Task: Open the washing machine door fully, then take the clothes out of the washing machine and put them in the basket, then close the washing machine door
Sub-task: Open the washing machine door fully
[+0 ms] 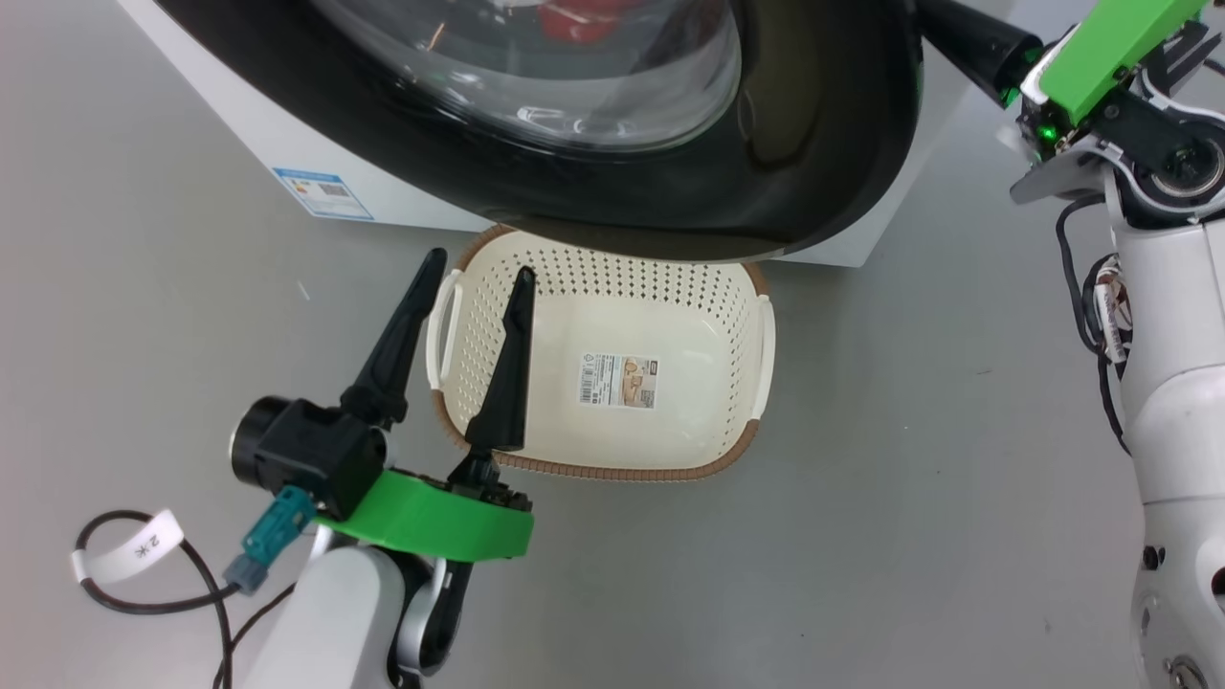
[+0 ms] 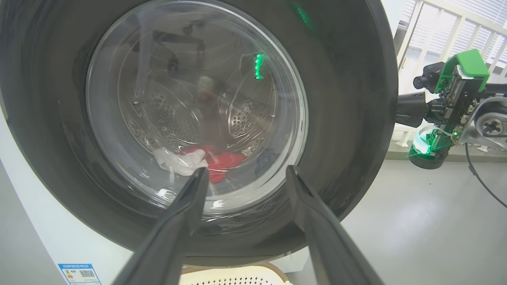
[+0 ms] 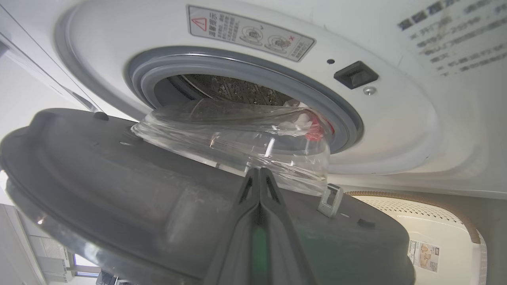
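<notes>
The washing machine door, black-rimmed with a glass bowl, stands partly open from the white washing machine. My right gripper is shut, its tips against the door's grey inner face beside the bowl; it reaches behind the rim at the door's right edge. Red and white clothes lie in the steel drum, seen through the glass and past the grey ring. The cream basket sits on the floor under the door. My left gripper hangs open and empty over the basket's left side, pointing at the door.
The grey floor stretches around the basket. A blue label marks the machine's lower front. My right arm's white forearm stands at the right edge. A pale railing runs behind the right gripper.
</notes>
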### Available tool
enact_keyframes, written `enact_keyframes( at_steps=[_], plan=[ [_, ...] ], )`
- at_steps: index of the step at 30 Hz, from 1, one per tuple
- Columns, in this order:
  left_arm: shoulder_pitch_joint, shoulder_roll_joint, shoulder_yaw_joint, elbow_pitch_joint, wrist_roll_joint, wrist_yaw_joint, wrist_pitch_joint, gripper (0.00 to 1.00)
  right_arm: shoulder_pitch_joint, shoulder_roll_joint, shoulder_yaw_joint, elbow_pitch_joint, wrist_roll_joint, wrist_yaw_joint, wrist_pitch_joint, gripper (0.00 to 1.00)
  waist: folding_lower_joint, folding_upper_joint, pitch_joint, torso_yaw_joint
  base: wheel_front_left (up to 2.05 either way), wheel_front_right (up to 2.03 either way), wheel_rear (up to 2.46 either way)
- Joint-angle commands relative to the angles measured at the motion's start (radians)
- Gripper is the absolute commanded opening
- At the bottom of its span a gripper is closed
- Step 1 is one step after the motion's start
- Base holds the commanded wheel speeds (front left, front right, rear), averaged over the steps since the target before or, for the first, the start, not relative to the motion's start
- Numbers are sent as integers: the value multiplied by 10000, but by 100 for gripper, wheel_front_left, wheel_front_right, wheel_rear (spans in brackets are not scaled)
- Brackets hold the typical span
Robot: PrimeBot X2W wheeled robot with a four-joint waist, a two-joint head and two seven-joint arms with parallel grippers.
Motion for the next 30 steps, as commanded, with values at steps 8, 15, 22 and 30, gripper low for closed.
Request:
enact_keyframes(
  at_steps=[8,15,22,30],
  plan=[
    [102,156,363,-106,116,54,-51,100,763,324,138,-994,122,79,317,0,0,-1,-433,-28,0,0,0],
    [257,156,336,-40,46,131,-51,100,1592,334,109,-1628,172,79,623,0,0,-1,-811,116,0,0,0],
    [456,156,341,16,-24,203,-51,100,2279,337,307,-2106,440,79,800,0,0,-1,-1174,313,0,0,0],
    [733,156,381,79,-32,255,-51,100,3057,337,703,-2612,848,79,918,0,0,-1,-1682,553,0,0,0]
  ],
)
